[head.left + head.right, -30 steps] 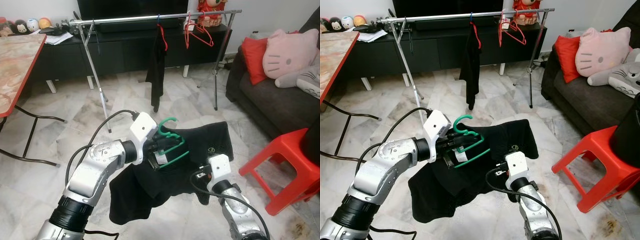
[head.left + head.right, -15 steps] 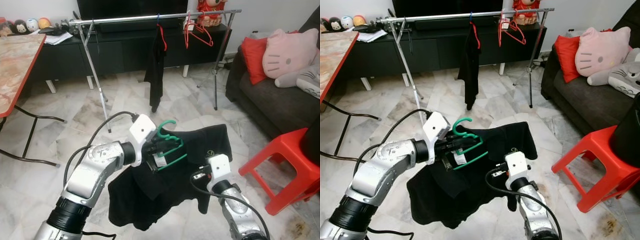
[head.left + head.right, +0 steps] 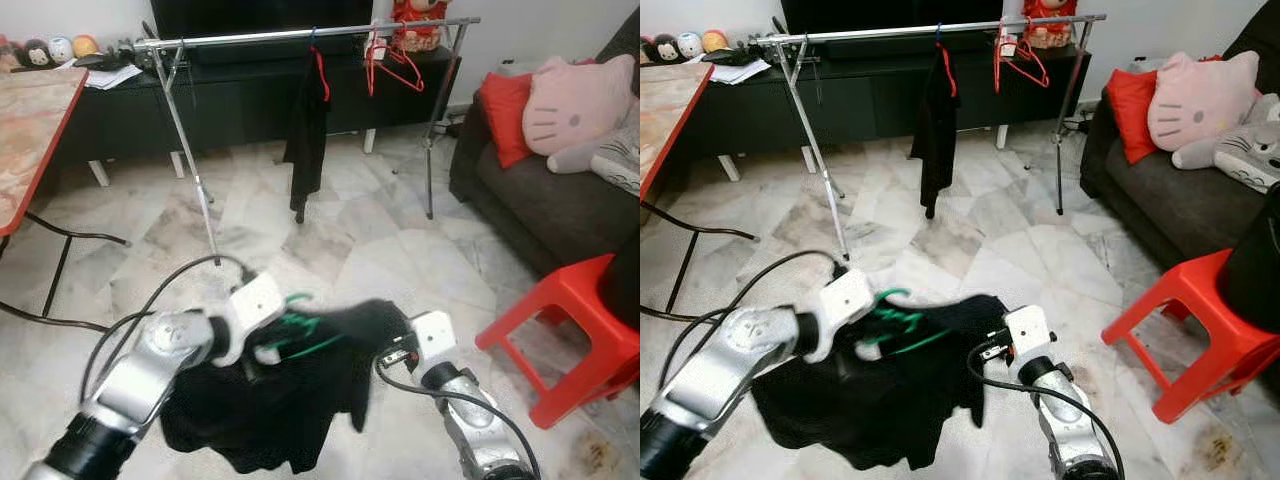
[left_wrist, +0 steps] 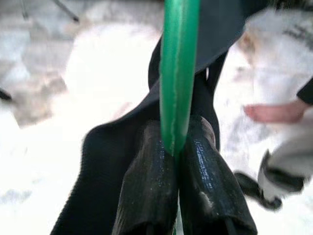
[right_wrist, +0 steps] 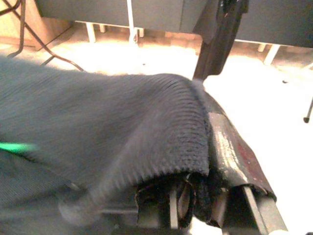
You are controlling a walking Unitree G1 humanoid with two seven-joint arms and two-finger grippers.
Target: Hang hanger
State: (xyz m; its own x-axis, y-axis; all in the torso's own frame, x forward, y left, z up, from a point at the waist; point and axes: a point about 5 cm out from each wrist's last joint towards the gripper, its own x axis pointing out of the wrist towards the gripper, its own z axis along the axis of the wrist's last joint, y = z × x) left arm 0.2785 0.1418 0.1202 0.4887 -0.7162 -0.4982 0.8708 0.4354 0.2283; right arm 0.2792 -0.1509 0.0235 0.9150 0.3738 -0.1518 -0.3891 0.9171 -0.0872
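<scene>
My left gripper (image 3: 270, 342) is shut on a green hanger (image 3: 303, 332), low in front of me and blurred. In the left wrist view both fingers (image 4: 151, 181) pinch the green hanger bar (image 4: 178, 73). A black garment (image 3: 275, 410) is draped over the hanger and sags below it. My right gripper (image 3: 392, 352) is shut on the garment's right edge; in the right wrist view the black knit (image 5: 122, 122) covers its fingers (image 5: 234, 156). Far ahead stands a metal clothes rail (image 3: 260, 38) with a hung black garment (image 3: 308, 135) and red hangers (image 3: 385, 60).
A red plastic stool (image 3: 570, 330) stands close on the right, with a dark sofa and pink cushion (image 3: 575, 95) behind it. A folding table (image 3: 30, 140) is at the left. A black TV cabinet (image 3: 250, 105) runs behind the rail. The floor is marble tile.
My left arm has dropped and swung left, carrying the hanger and garment lower. The garment now hangs bunched between the grippers and is motion-blurred.
</scene>
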